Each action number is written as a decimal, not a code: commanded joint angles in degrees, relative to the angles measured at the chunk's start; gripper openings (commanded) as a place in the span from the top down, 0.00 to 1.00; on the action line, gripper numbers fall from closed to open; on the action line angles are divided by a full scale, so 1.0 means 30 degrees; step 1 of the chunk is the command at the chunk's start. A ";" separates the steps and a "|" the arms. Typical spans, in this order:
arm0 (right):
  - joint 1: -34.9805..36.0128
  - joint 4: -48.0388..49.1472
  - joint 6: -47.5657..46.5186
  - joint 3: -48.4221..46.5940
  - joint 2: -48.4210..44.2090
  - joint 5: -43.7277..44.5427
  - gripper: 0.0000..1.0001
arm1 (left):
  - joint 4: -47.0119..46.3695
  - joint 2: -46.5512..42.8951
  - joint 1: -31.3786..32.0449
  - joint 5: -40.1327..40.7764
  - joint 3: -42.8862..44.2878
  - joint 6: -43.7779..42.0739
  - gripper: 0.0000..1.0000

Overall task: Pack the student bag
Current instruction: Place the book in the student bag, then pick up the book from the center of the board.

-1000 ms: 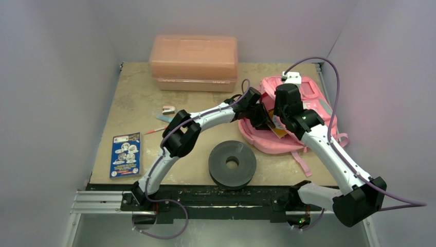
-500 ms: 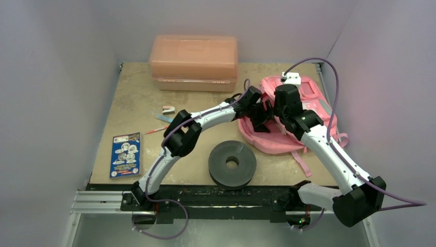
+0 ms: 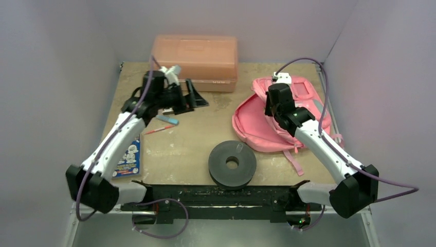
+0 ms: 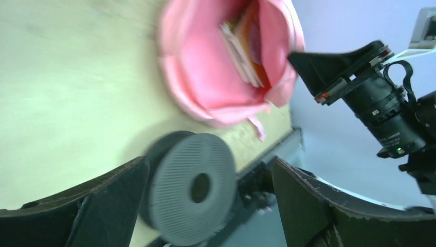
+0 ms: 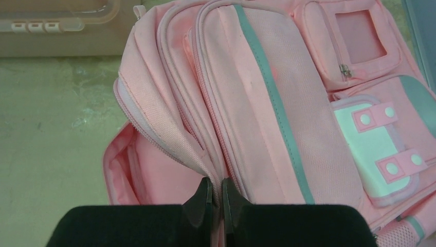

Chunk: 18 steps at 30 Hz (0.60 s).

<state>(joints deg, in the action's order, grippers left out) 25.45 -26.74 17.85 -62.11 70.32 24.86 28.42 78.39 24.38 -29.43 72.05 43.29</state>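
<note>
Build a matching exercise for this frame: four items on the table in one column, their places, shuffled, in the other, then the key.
1. student bag
2. salmon plastic box
3. dark grey spool
4. blue booklet

a. far edge of the table
b. near edge, centre
c. left side, partly under the left arm
d. right side, fabric pinched by the right end effector

Pairs: 1-d, 2-a, 3-b, 4-c.
</note>
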 commanded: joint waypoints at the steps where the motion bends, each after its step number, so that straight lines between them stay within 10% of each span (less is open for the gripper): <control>1: -0.0350 0.1187 0.0032 -0.0345 0.0603 0.0314 0.99 | 0.4079 -0.2506 -0.3152 -0.0401 -0.2181 -0.4789 0.11; 4: -0.0289 0.1024 -0.0221 -0.0887 0.1171 -0.0561 0.90 | 0.6913 -0.3288 -0.4790 0.2389 -0.1661 -0.5617 0.12; 13: 0.2118 0.1770 -0.0784 -0.2740 0.1439 -0.1751 0.23 | 0.6001 -0.4740 -1.5213 0.6835 -0.4352 -0.3093 0.12; 18: 0.4656 0.3160 -0.0364 -0.3600 0.2391 -0.4829 0.09 | 0.5134 -0.4156 -1.6490 1.2974 -0.4053 -0.4607 0.08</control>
<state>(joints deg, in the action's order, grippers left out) 34.24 -23.27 16.45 -69.91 75.92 18.70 47.16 66.11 -24.08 -7.44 59.24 33.26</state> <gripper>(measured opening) 0.886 0.897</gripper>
